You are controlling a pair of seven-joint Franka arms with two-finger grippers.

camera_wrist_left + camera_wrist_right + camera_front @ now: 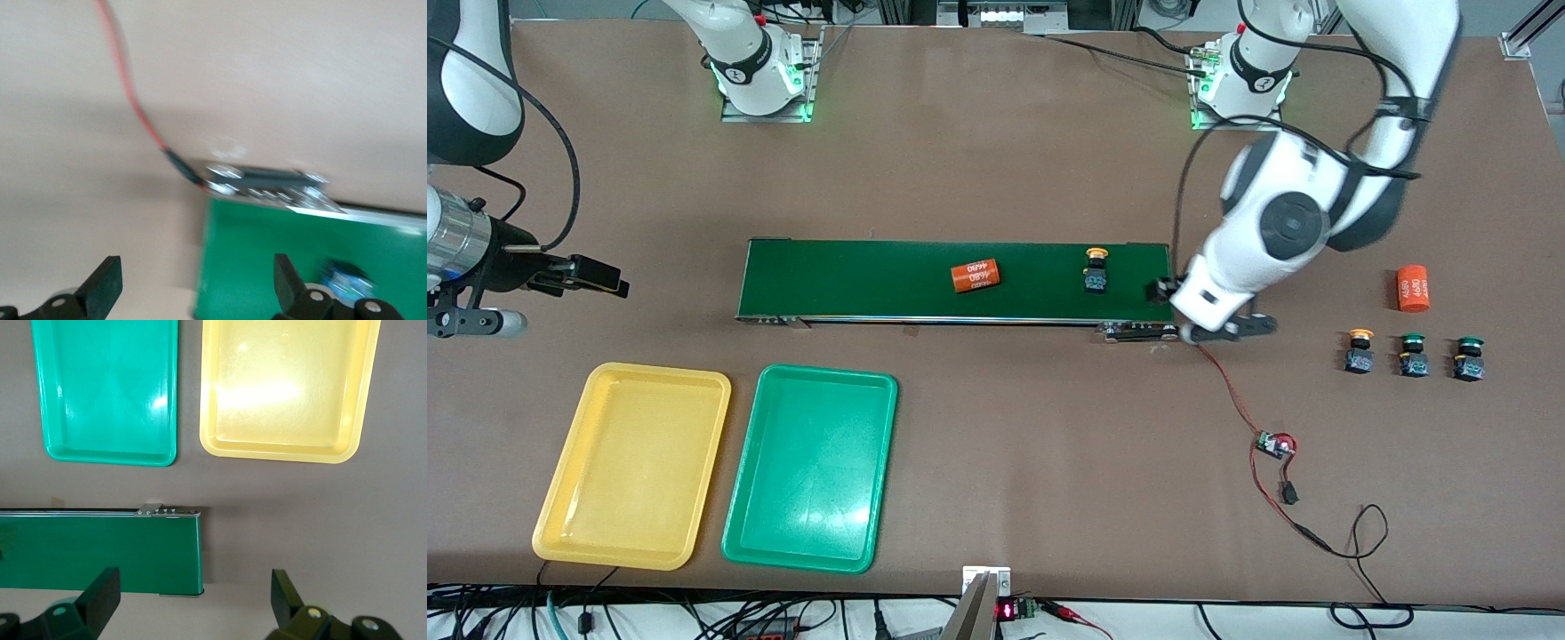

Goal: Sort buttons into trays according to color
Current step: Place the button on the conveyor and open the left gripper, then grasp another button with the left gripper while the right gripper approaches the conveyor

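A yellow-capped button (1096, 271) stands on the long dark-green belt (871, 280), near the left arm's end of it, with a small dark blocky body and a round cap like a mushroom. Three more buttons sit in a row on the brown bench (996, 462) at the left arm's end: one yellow (1359, 352) and two green (1413, 355) (1469, 358). The yellow tray (569, 507) and the green tray (747, 524) lie side by side, nearer the front camera than the belt and toward the right arm's end. They are smooth, shiny plastic with rounded corners, and nothing is in them, so I think the sorting has barely begun and all four buttons are left to place. The left tool (1232, 329) hangs over the belt's end and the bench edge beside it, its fingers (103, 283) spread wide and holding nothing. The right tool (600, 276) waits over the bench past the belt's end at the right arm's side, also wide open and empty. An orange can (975, 276) lies on the belt, and another (1412, 288) stands near the row of buttons. A red wire (1232, 396) trails across the bench.
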